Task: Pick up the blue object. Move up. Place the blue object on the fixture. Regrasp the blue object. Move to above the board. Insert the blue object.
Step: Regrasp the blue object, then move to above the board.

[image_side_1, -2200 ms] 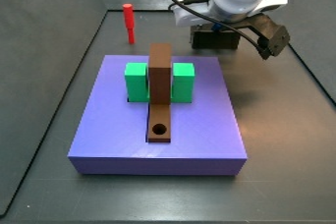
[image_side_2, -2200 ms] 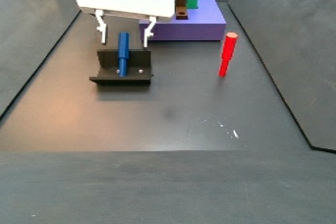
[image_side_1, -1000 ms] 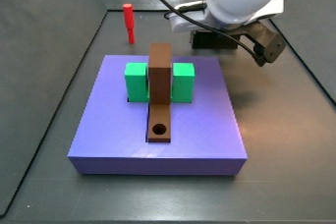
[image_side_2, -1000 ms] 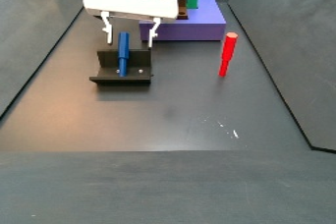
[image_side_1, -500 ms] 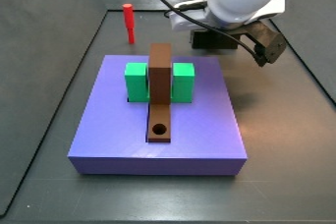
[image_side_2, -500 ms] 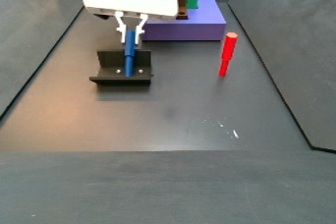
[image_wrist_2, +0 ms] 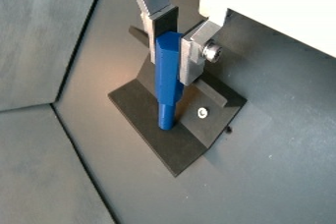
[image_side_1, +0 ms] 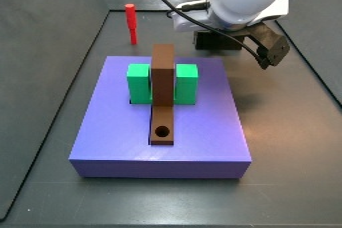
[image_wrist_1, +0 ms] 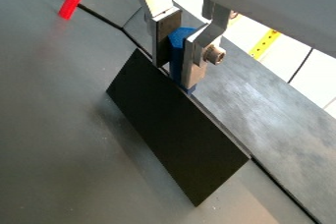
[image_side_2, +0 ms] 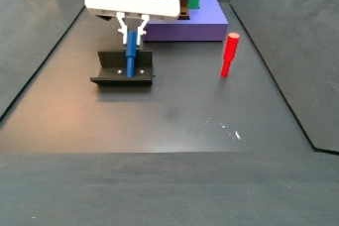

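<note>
The blue object (image_wrist_2: 163, 83) is a slim blue peg standing on end in the dark fixture (image_wrist_2: 191, 140). My gripper (image_wrist_2: 178, 43) is shut on its upper part, one finger pad on each side, as both wrist views show. In a side view the gripper (image_side_2: 130, 30) hangs over the fixture (image_side_2: 111, 77) with the blue object (image_side_2: 130, 54) reaching down into it. The lavender board (image_side_1: 187, 122), with green blocks (image_side_1: 138, 83) and a brown bar (image_side_1: 162, 82) with a round hole, lies apart from the fixture (image_side_1: 214, 41). There the arm's hand hides the peg.
A red peg (image_side_2: 229, 54) stands upright on the dark floor to one side of the fixture, and it shows as the red peg (image_side_1: 131, 22) beyond the board. Low dark walls ring the floor.
The fingers, wide apart either side of the blue object a second ago, have shut on it. Nothing has moved in the last half second.
</note>
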Tool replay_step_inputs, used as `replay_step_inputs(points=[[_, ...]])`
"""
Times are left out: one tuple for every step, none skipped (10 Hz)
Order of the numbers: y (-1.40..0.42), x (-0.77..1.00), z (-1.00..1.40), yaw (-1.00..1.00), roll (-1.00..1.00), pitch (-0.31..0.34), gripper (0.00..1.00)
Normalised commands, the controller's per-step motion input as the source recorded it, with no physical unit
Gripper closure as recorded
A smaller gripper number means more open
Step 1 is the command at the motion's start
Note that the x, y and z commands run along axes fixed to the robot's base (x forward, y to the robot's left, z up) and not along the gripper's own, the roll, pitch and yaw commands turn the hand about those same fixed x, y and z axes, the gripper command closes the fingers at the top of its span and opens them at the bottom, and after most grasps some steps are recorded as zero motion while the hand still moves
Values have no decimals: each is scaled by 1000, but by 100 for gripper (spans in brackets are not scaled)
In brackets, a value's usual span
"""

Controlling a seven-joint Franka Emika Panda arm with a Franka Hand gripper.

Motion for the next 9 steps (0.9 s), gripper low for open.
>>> replay_step_inputs(points=[[0,0,0,0,0,0,100],[0,0,0,0,0,0,100],[0,0,0,0,0,0,100],[0,0,0,0,0,0,100],[0,0,0,0,0,0,100],[0,0,0,0,0,0,100],[0,0,0,0,0,0,100],[0,0,1400,0,0,0,100],[4,-5,1400,-61,-76,-9,100]])
